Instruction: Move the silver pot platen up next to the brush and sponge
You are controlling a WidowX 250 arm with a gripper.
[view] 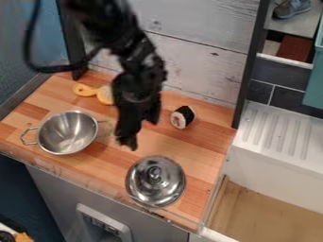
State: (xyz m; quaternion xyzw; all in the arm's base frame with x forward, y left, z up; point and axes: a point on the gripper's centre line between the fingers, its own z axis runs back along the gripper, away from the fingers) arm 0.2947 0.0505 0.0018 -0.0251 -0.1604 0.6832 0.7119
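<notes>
The gripper [140, 132] hangs over the middle of the wooden counter, open, with its two fingers apart and nothing seen between them. In front of it and slightly right, the round silver lid [155, 181] lies with its knob up, near the counter's front edge. A yellow brush-like utensil [84, 90] lies at the back left, its right part partly hidden behind the arm. Right of the gripper is a small black, white and pink sushi-shaped piece [183, 117], possibly the sponge.
A silver pot [67, 133] with side handles stands left of the gripper on the counter [202, 153]. A white sink [274, 165] with a ridged drainboard borders the counter on the right. A whitewashed plank wall [195, 61] rises behind.
</notes>
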